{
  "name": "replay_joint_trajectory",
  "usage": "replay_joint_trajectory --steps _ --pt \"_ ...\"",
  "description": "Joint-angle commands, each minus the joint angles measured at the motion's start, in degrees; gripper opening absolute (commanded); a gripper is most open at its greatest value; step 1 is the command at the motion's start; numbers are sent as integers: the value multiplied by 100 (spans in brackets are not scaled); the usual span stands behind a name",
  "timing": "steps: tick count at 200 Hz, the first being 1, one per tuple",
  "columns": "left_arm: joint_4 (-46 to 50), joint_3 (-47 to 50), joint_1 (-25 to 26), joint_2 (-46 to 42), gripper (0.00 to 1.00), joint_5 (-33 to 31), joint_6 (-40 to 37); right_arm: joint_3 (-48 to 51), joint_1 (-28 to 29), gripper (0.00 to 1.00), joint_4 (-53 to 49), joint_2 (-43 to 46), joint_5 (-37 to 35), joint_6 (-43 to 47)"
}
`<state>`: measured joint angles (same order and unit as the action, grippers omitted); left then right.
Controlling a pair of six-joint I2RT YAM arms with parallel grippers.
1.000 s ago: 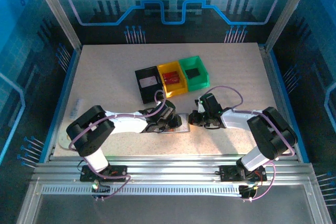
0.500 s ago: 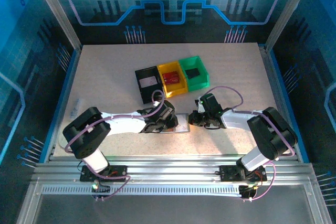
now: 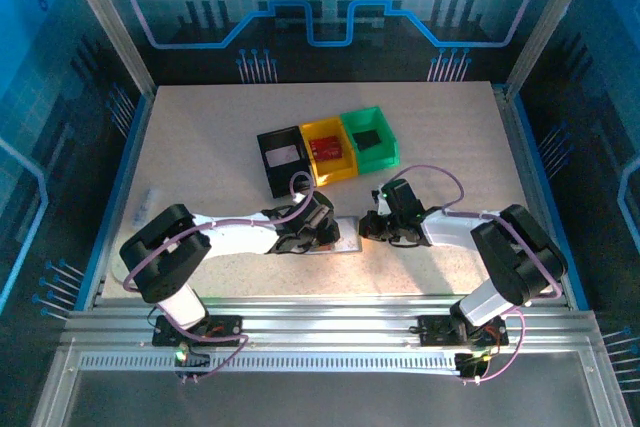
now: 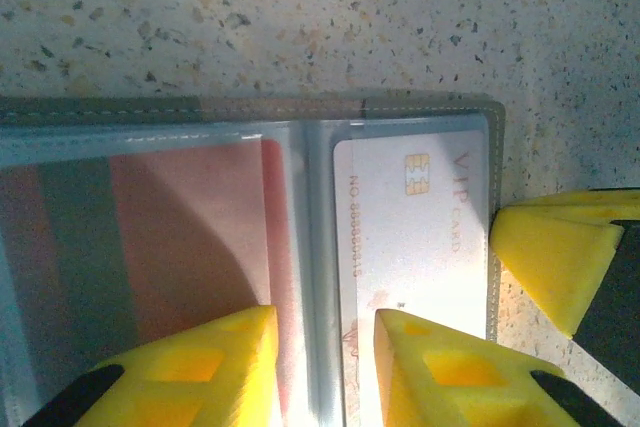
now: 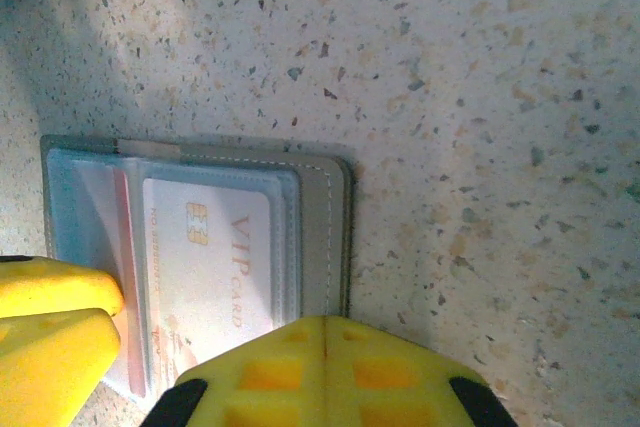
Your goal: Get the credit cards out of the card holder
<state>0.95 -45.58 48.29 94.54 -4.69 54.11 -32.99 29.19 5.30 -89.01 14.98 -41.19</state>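
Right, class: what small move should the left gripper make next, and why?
Probably shift the left gripper onto the white card's near edge and pinch: its fingers stand apart astride the seam between sleeves, that card and the reddish card sit sleeved in the card holder, and the shut right gripper seems to pin its edge.

From above you get just a sliver of the wallet point(image 3: 346, 243) between the left gripper point(image 3: 323, 236) and right gripper point(image 3: 369, 229); the rest lies under them, and what sits in the bins point(image 3: 340, 174) is too small to name. In your left wrist view the wallet runs off the left and bottom edges, the pink card point(image 4: 190, 237) is dulled behind its sleeve point(image 4: 150, 139) (partly in shadow), and a finger point(image 4: 450, 367) hides the white card's point(image 4: 410, 237) lower end. In the right wrist view the right gripper covers the wallet's near edge.
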Motion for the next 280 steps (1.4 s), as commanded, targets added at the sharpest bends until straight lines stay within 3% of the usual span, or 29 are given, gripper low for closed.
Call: replay_joint_trajectory --steps 1,56,160,280 --pt "-72 -190 70 -135 31 26 57 258 83 0 -488 -262 -145 -51" --pt "-121 -167 162 -349 32 -180 4 249 79 0 -509 -251 -154 -39" --pt "-21 -414 194 263 31 -192 -23 262 79 0 -521 -239 -154 -44" --pt "138 -400 189 305 30 -316 -42 274 93 0 -462 -283 -136 -47"
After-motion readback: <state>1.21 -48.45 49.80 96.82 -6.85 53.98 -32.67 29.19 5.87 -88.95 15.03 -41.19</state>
